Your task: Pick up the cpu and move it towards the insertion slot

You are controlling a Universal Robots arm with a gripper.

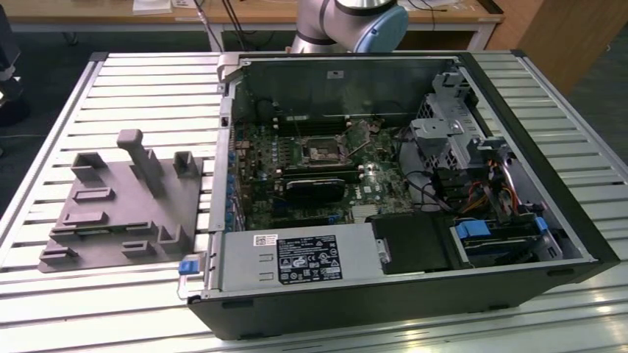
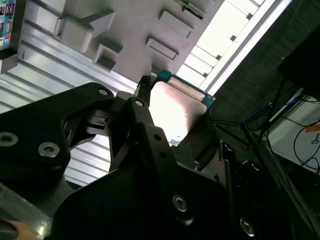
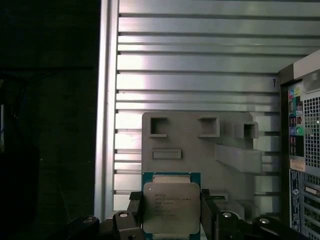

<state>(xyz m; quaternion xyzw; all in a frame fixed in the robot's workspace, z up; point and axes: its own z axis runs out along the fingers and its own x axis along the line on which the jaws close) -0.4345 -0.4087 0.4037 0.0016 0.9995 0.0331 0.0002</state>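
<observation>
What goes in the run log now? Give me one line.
gripper: shut on small silvery square cpu | cpu held near grey plastic fixture | silver-framed square insertion slot: not yet reached

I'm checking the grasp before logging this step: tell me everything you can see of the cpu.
The cpu is a small flat square chip: a silvery metal face with faint print, on a green board that shows as a thin border. The gripper is shut on two opposite edges, holding it in the air with the grey fixture and the slatted metal table behind it. In the second wrist view its face catches bright light.
</observation>
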